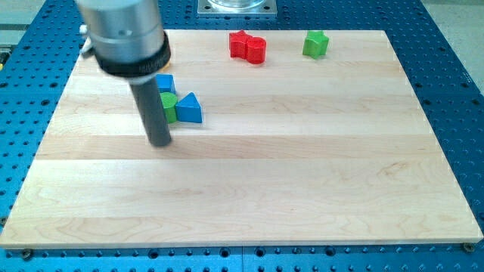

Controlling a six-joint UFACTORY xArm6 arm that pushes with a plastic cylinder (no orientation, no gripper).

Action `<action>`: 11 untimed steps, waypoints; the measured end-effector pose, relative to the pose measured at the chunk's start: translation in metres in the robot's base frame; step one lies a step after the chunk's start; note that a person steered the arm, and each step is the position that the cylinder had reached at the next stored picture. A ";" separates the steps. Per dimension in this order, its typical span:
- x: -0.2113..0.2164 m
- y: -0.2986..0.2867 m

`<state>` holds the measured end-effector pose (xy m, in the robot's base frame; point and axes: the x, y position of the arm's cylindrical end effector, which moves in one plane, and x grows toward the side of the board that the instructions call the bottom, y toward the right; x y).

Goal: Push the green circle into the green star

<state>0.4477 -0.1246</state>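
Green circle (pixel 168 106) sits in the upper left of the frame, its left edge hidden behind the dark rod, so you still see most of its green top and side. It is wedged in a tight cluster: a blue triangle (pixel 189 109) touches it on the view's right, and a blue block (pixel 165 82), whose shape you cannot make out because the rod's housing covers part of it, sits just above it toward the view's top.

My tip (pixel 159 142) rests on the wooden board (pixel 249 181) just below and slightly to the view's left of the green circle, close beside the cluster; whether it actually touches the circle you cannot tell from this angle. The rod carries nothing and has nothing to clamp with, so it is simply a bare end on the board.

Look far across to the upper right of the frame and you find the green star (pixel 316 44), near the board's top edge and well apart from the circle. Between them, also near the top edge, two red blocks (pixel 247 47) lie touching each other; their exact shapes are hard to tell. Around the board you see the blue perforated table (pixel 454 68).
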 end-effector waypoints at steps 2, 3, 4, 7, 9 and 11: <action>-0.056 0.043; -0.087 0.073; -0.086 0.047; -0.126 0.153; -0.132 0.148; -0.159 0.161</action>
